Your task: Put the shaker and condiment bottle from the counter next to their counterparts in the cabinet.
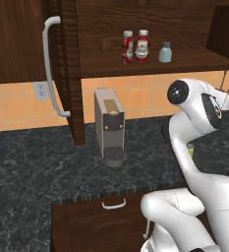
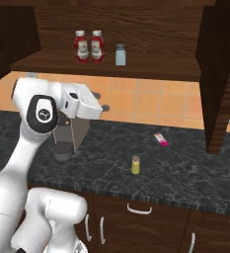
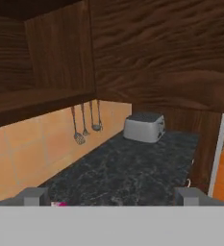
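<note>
Shaker (image 2: 135,165) upright on desk (image 2: 185,168), apart from pink tube (image 2: 161,140). Judged light, rigid, tippy: take mid-body. Tool (image 3: 111,196) spread, empty. Both ketchup bottles (image 2: 89,46) on cabinet shelf (image 2: 151,70).

Place: a kitchen
Signs: dark stone counter (image 1: 27,172), orange tiled wall (image 2: 151,101), coffee machine (image 1: 109,127), toaster (image 3: 143,127), hanging utensils (image 3: 84,122)

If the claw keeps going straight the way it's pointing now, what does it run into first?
Probably nothing soon. The claw looks open and points level along the dark counter, with free air ahead. The toaster at the far end sits nearest that line, though depth is hard to judge.
</note>
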